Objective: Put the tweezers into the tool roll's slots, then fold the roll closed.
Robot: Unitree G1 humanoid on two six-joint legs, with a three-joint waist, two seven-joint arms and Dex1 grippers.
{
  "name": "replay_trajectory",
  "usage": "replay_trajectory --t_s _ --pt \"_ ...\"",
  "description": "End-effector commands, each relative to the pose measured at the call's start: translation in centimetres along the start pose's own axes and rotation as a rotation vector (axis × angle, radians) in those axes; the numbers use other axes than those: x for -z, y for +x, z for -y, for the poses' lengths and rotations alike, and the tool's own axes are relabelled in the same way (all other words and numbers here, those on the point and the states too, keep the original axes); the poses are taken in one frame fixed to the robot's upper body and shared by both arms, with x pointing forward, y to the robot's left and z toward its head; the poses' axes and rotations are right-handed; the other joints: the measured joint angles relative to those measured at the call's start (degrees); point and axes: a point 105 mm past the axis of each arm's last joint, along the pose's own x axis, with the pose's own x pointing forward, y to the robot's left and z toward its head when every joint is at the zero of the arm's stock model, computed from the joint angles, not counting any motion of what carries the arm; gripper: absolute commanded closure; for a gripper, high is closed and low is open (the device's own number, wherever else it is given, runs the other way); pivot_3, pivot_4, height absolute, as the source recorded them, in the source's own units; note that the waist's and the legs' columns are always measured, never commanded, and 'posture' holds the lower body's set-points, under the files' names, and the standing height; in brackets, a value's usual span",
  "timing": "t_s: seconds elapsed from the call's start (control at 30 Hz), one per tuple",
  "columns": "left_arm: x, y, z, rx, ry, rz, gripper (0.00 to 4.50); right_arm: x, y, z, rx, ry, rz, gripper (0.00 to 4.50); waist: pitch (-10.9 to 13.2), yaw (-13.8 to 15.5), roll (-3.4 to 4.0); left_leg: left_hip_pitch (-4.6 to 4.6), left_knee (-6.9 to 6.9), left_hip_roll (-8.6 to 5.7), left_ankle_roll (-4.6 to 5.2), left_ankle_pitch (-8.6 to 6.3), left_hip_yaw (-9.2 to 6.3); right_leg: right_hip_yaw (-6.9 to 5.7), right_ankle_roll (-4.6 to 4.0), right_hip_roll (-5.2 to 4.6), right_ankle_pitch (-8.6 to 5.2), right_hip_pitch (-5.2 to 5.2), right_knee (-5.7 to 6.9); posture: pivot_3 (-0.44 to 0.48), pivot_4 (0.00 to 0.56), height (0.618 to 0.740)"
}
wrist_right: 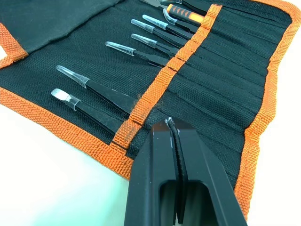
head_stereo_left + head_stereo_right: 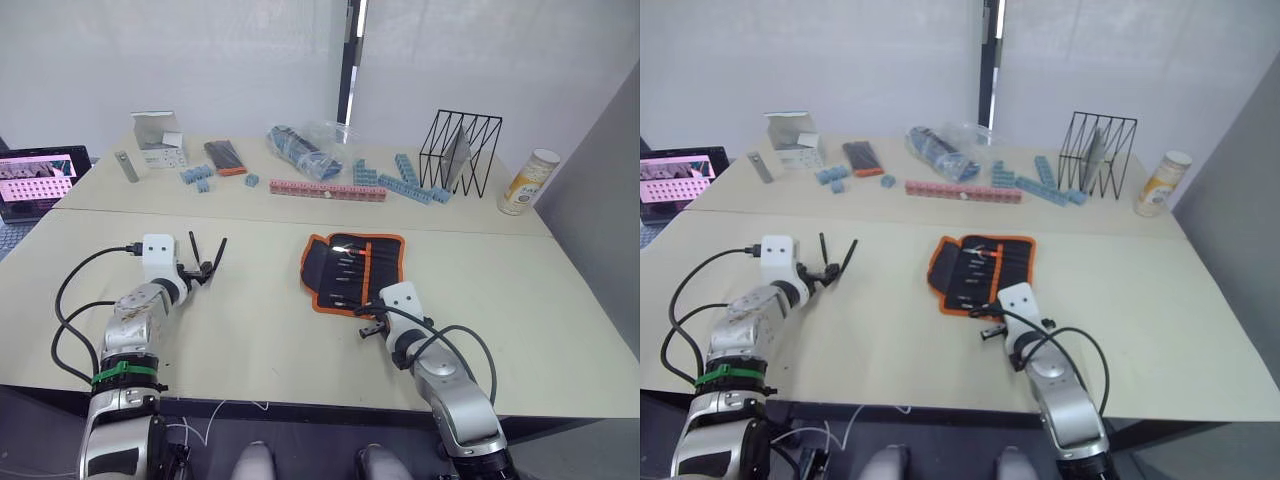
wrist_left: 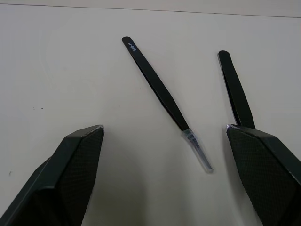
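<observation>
on the table [image 2: 250, 330] two loose tweezers [image 3: 162, 96] are framed by the wide-open, empty left gripper [image 3: 164, 141] — well apart from the tool roll [image 2: 352, 268], over which the closed, empty right gripper [image 1: 175, 141] is held — so a flat, slim tweezer could easily be missed.

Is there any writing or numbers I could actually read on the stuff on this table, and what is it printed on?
Small white print near the blunt end of the tweezers lying between the left gripper's fingers: upside down, looks like "ESD-11".
Label on the canister: too small to read.
White box and laptop screen: nothing legible.
</observation>
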Motion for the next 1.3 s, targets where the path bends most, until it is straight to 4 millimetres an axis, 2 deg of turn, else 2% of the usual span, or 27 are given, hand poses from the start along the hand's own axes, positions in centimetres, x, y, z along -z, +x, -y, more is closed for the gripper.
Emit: replay_trajectory --t_s 0.03,0.33,0.37,0.5,0.6,0.73,0.87,0.93,1.07,1.17,1.3 --pt "2.7 0.5 1.5 0.051 -0.026 -0.090 1.25 1.7 0.0 -0.7 -0.022 0.011 -0.073 4.50 -0.01 0.01 0.04 0.00 0.00 -0.01 0.00 0.00 0.00 0.00 0.00 0.00 0.00 0.00 0.00 0.000 0.150 0.740" --pt "2.0 1.3 2.5 0.105 0.001 -0.073 4.24 1.8 -0.2 -0.6 -0.020 0.008 -0.077 4.50 -0.01 0.78 0.04 -0.04 -0.01 -0.05 0.00 0.00 0.00 0.00 0.00 -0.04 0.00 0.03 -0.22 0.000 0.150 0.740" --pt "1.9 1.3 2.4 0.108 0.001 -0.072 4.46 1.8 -0.2 -0.5 -0.020 0.007 -0.078 4.50 -0.01 0.84 0.04 -0.05 -0.01 -0.05 0.00 0.00 0.01 0.00 0.01 -0.04 0.00 0.03 -0.28 0.000 0.150 0.740" --pt "1.6 1.1 1.5 0.105 0.009 -0.056 4.46 2.0 -0.3 -0.5 -0.017 0.006 -0.084 4.50 -0.01 0.88 0.04 -0.07 -0.06 -0.05 0.00 0.00 0.01 0.00 0.01 -0.04 0.00 0.09 -0.46 0.000 0.150 0.740" --pt "0.4 0.7 0.4 0.093 0.026 -0.010 4.46 2.0 -0.4 -0.6 -0.018 0.006 -0.088 4.50 -0.01 0.84 0.03 -0.07 -0.17 -0.05 0.00 0.00 0.01 0.00 0.01 -0.03 0.01 0.07 -0.52 0.000 0.150 0.740" --pt "-2.7 0.0 -0.9 0.087 0.049 0.100 4.46 2.1 -0.4 -0.6 -0.022 0.006 -0.092 4.50 0.05 0.54 -0.09 -0.10 -0.29 -0.05 -0.01 0.00 0.01 0.00 0.01 -0.01 0.01 0.01 -0.54 0.000 0.150 0.740" --pt "-6.9 -1.4 -0.5 0.157 0.131 0.237 4.46 2.2 -0.4 -0.7 -0.023 0.005 -0.094 4.50 0.19 -0.21 -0.54 -0.36 -0.36 -0.04 -0.01 0.00 0.01 -0.01 0.02 0.01 0.02 -0.07 -0.55 0.000 0.150 0.740" --pt "-8.9 -2.3 1.5 0.268 0.188 0.297 4.46 2.3 -0.4 -0.7 -0.025 0.006 -0.099 4.50 0.20 -0.30 -0.64 -0.56 -0.40 -0.04 -0.03 0.02 0.00 0.00 0.05 0.02 0.07 -0.10 -0.54 0.000 0.150 0.740" --pt "-10.7 -3.8 6.6 0.543 0.233 0.335 4.46 2.8 -0.3 -1.0 -0.028 0.001 -0.123 4.50 0.19 -0.29 -0.66 -0.58 -0.42 -0.04 -0.09 -0.01 0.01 0.00 0.06 0.03 0.09 -0.09 -0.55 0.000 0.150 0.740" --pt "-10.1 -5.0 10.8 0.803 0.306 0.269 4.46 3.5 -0.4 -1.0 -0.020 0.013 -0.157 4.50 0.19 -0.35 -0.65 -0.57 -0.43 -0.04 -0.09 -0.01 0.00 0.00 0.07 0.04 0.08 -0.09 -0.55 0.000 0.150 0.740" --pt "-8.9 -6.2 14.5 1.069 0.464 0.147 4.46 4.3 -0.4 -1.2 -0.019 0.027 -0.190 4.50 0.20 -0.50 -0.66 -0.56 -0.42 -0.03 -0.08 -0.01 -0.01 0.00 0.07 0.05 0.08 -0.09 -0.56 0.000 0.150 0.740"
